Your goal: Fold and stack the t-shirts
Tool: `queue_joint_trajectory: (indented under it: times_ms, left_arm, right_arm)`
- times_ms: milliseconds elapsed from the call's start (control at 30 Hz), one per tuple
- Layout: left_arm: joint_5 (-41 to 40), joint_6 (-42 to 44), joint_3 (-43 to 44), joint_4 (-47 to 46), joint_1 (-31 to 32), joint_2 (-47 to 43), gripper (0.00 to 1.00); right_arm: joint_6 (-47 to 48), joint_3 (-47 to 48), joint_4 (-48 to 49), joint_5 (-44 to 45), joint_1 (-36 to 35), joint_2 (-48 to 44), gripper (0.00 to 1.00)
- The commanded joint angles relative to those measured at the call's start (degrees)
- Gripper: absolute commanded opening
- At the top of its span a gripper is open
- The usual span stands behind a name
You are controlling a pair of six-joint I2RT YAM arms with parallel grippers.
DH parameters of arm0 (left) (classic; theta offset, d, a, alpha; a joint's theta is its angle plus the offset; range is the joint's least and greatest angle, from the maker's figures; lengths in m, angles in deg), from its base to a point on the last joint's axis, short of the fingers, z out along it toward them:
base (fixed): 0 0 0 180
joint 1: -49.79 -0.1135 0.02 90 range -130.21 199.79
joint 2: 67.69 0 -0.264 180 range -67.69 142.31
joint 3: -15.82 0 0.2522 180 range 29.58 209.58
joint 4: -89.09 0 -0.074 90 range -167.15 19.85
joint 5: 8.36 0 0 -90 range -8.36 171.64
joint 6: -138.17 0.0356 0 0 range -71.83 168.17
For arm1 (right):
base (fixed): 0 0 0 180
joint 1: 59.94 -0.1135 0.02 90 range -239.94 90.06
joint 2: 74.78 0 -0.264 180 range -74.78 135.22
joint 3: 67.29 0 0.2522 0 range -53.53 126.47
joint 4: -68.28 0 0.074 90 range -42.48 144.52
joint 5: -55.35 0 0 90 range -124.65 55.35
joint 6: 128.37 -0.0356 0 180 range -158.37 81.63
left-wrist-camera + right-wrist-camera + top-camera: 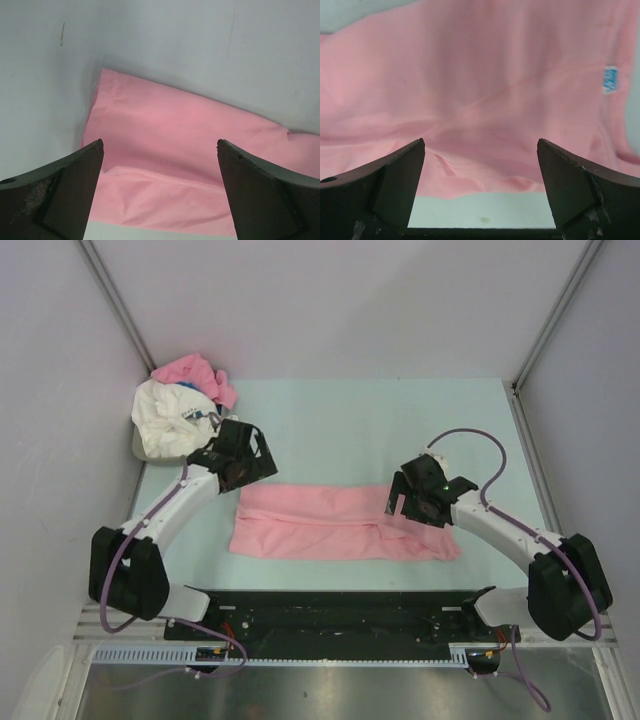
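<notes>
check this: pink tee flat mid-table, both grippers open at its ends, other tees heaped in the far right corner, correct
No: the top external view shows the heaped tees in the far left corner. Pink tee, left gripper and right gripper are as stated.

Three tees: one flat pink tee [340, 522], one crumpled pink tee [190, 373], one white tee [170, 420]. Two arms: left arm [170, 503], right arm [500, 525]. One counter [350, 430]. At least two blue labels [610, 80].
</notes>
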Motion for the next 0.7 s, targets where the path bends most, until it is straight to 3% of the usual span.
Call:
queue_joint_trajectory:
  times_ms: [0,167,367,667]
  left_arm:
    - [0.79,1.29,3.58,-2.84,0.70,5.75,1.00]
    - [1.05,1.30,3.41,-3.37,2.01,10.68,1.00]
    - [1.40,0.07,-2.82,-4.69,4.39,9.81,1.00]
    - [-1.41,-1.08,-7.41,-1.09,7.73,-2.84,1.00]
  right_arm:
    - [2.46,2.55,10.71,-6.18,-0.28,3.95,0.98]
    - [2.46,2.90,10.11,-6.10,-2.21,5.89,0.98]
    - [2.64,2.82,6.77,-2.59,-6.87,7.04,0.98]
    - [4.92,3.95,9.66,-0.47,-13.11,6.42,0.98]
